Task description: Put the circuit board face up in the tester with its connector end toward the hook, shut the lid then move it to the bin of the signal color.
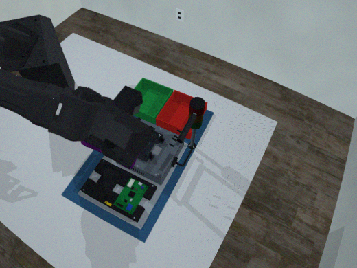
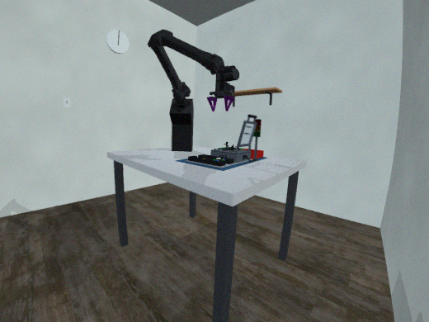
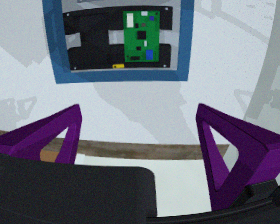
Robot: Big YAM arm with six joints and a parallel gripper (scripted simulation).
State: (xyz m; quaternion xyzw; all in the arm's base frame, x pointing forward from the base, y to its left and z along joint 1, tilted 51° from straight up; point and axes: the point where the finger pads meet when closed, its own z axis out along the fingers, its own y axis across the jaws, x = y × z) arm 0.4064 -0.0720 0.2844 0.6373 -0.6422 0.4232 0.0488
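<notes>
The green circuit board (image 1: 130,196) lies face up in the right pocket of the black tray (image 1: 114,190); it also shows in the wrist view (image 3: 141,36). Its white connector end points toward the grey tester (image 1: 161,157). The tester's lid (image 2: 246,132) stands open and its plate is partly hidden by my arm. My gripper (image 2: 220,103), with purple fingers, is open and empty, high above the tray and tester. In the wrist view the gripper (image 3: 138,141) frames the table below the tray. The signal tower (image 1: 196,117) stands beside the tester, dark.
A green bin (image 1: 153,98) and a red bin (image 1: 178,113) stand side by side behind the tester. All sit on a blue bench mat (image 1: 137,164) on the white table. A wooden wall shelf (image 2: 257,91) is behind the gripper.
</notes>
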